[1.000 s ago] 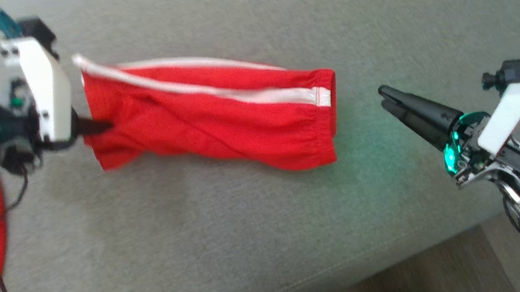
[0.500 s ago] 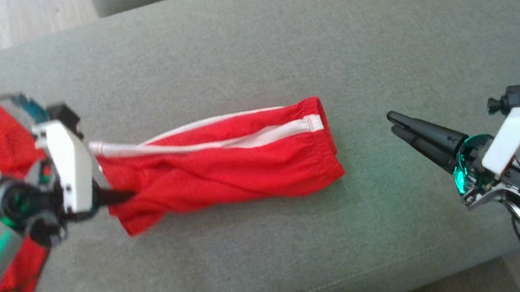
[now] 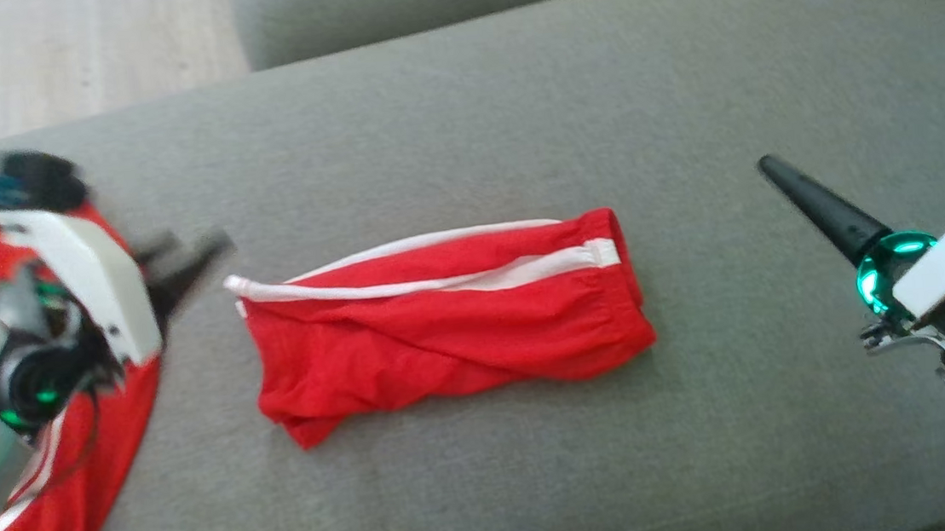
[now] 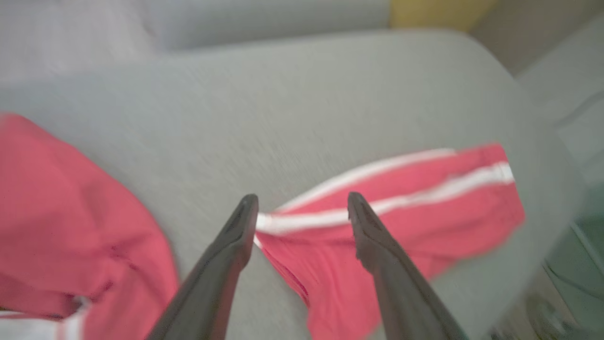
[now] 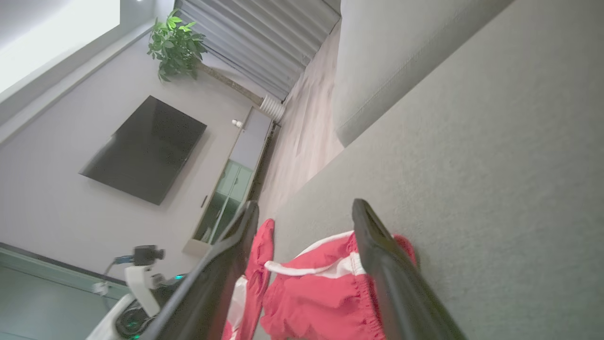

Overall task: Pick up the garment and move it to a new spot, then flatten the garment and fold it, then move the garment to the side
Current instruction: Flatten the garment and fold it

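The garment [image 3: 443, 324] lies folded on the cushion [image 3: 510, 108]. The left claw [image 4: 302, 198] gapes wide beside it — the right claw [image 5: 306, 204] (well apart) is wide too.

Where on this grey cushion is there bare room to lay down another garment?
Widest bare patch: the far strip of the grey cushion, beyond the folded red shorts. Also bare: between the shorts and the right gripper, and the near strip. Crowded at the left, around the second red garment and the left gripper.
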Motion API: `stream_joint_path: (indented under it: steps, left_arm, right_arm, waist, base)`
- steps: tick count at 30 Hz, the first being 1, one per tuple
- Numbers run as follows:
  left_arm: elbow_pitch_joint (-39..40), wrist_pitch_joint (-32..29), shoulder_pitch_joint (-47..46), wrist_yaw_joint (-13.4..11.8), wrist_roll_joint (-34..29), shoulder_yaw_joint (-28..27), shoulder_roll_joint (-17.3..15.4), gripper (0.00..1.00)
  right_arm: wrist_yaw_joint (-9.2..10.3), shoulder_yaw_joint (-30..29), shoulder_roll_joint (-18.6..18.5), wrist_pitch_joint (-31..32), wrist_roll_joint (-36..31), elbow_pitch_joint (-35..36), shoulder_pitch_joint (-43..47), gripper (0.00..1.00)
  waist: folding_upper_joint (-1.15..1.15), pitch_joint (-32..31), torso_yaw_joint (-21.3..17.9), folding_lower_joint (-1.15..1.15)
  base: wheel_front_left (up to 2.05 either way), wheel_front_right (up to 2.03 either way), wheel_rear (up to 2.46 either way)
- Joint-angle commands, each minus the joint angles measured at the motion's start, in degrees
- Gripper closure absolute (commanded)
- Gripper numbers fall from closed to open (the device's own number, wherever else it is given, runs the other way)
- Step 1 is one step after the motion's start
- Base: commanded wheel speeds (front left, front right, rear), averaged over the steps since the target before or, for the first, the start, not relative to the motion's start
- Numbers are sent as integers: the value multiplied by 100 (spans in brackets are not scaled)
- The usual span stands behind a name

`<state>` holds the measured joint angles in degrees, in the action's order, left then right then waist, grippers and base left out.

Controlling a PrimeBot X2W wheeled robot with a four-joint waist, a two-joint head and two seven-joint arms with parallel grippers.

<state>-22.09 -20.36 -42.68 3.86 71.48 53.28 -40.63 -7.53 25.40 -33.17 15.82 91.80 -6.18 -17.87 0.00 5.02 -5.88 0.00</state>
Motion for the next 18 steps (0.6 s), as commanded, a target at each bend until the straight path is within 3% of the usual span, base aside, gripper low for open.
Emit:
stream_joint_path:
  steps: [1,6,9,15,18]
  left_arm:
    - [139,414,-339,-153,-186,-427,-321,0]
    - [698,2208,156,-963,-944,-700,-341,0]
    - [1068,3019,568,-1555,-1262,-840,-381,0]
    - [1730,3520,1587,-2514,-2001,-1041,-319,0]
    - [2132,3532,2210,-2875,-2450,-1611,57,0]
  right_arm:
    - [4,-69,-158,-244,-267,213,-4,0]
    - [4,-363,-11,-1522,-1426,105,83,0]
    - [4,-505,141,-1978,-2252,-147,174,0]
    - [4,-1118,998,-2627,-3878,-389,494,0]
    - [4,-1458,1486,-2719,-4570,-428,795,0]
  waist:
    - [0,-134,152,0]
    - [0,-302,388,0]
    - [0,-367,509,0]
    - [0,-507,617,0]
    - [0,-534,645,0]
  base:
    - [0,0,0]
    - [0,0,0]
    - [0,0,0]
    - [0,0,0]
    - [0,0,0]
